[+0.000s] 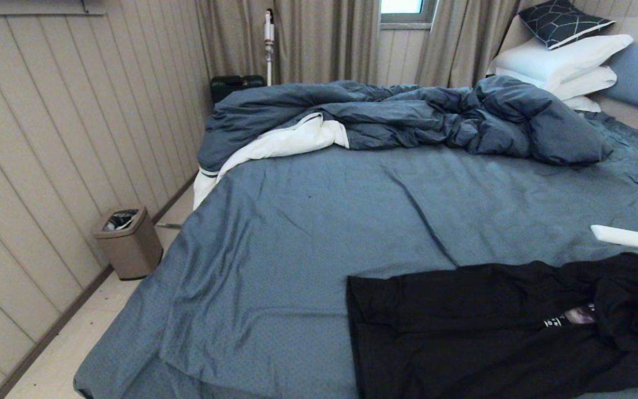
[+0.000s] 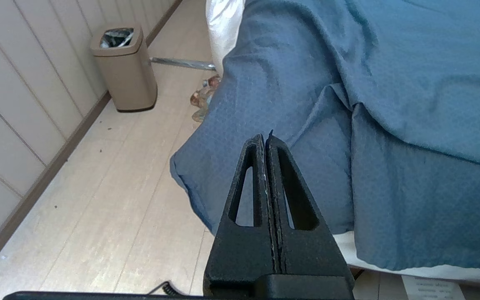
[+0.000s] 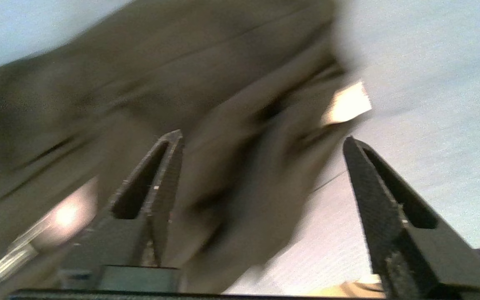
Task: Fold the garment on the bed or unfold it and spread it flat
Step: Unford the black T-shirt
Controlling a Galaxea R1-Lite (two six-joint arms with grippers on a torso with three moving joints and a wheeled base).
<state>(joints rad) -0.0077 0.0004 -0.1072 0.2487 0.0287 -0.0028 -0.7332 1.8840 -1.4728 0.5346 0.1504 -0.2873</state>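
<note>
— Where do your pincers stand?

— My right pincer (image 3: 261, 139) hangs just above the black T-shirt (image 1: 479, 327), its two fingers spread wide apart with nothing clamped between them. The cloth under it is blurred in the right wrist view, but a small white neck label (image 3: 346, 107) shows just beyond the fingertips. My left pincer (image 2: 266, 139) is parked off the bed's near left corner, fingers pressed together on nothing, pointing at the hanging edge of the blue-grey sheet (image 2: 390, 104).

— And the shirt itself?

— In the head view it lies on the bed (image 1: 308, 233) at about five o'clock, near the front edge. Its left part is spread fairly flat; towards the right it is bunched and folded over itself, with a scrap of grey print and white lettering (image 1: 571, 317) peeping out.

— What lies further out?

— A dark blue duvet (image 1: 435, 113) with white lining is heaped across the far side at twelve o'clock, well apart from the shirt. White pillows (image 1: 562, 64) are stacked at two o'clock, a dark patterned cushion (image 1: 562, 19) on top. On the floor at nine o'clock, against the panelled wall, stands a tan waste bin (image 1: 129, 243).
</note>
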